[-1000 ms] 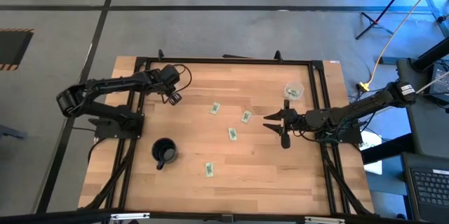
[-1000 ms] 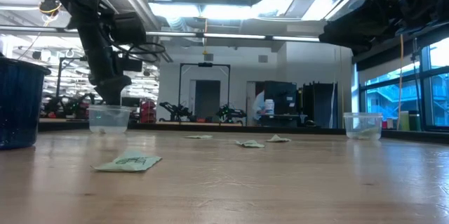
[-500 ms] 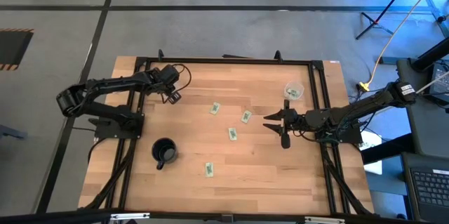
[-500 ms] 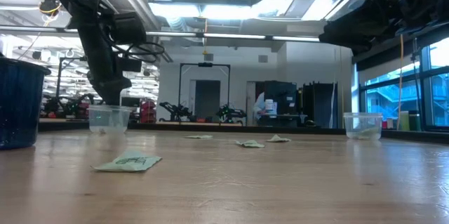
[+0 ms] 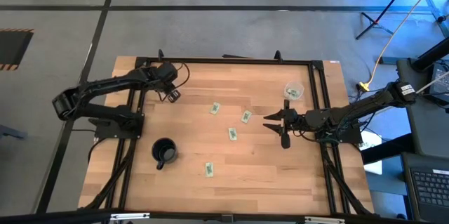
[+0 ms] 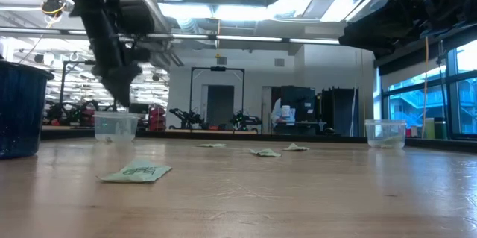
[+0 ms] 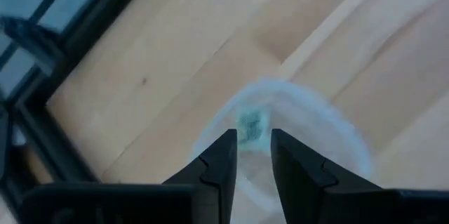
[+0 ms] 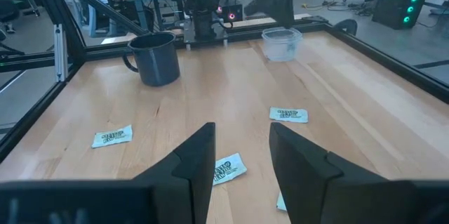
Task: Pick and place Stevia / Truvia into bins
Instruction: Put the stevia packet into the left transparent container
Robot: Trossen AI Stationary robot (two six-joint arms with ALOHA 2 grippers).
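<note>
Wooden table from above: I see four pale green sachets loose mid-table, one nearest my left gripper, which hovers over a clear cup. My right gripper waits, fingers spread, beside the other cup (something green inside). My left wrist camera shows fingers slightly parted over the cup, a sachet inside.

Sachet print — too small, unreadable.
</note>
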